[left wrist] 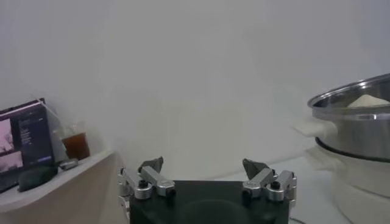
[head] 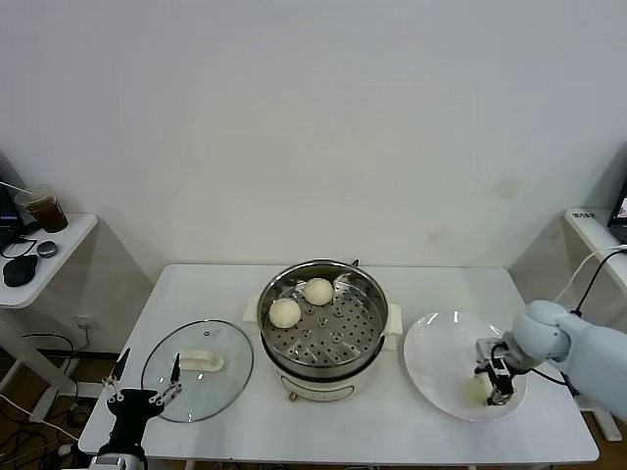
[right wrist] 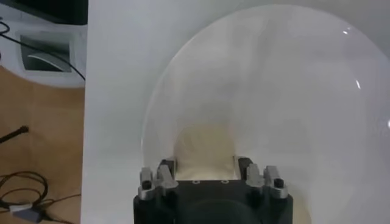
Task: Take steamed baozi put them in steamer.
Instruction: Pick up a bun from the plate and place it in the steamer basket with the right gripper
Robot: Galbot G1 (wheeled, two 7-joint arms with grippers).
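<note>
The steamer stands mid-table, its perforated tray holding two steamed baozi. Two more baozi lie on the white plate to the right. My right gripper is down on that plate, its fingers closing on both sides of one bun. The left gripper hangs open near the table's front left, over the glass lid's edge, empty. In the left wrist view the steamer shows to one side of the open left gripper.
A glass lid with a white handle lies flat left of the steamer. A side table at the left holds a drink cup and a mouse. Another white table and a cable are at the right.
</note>
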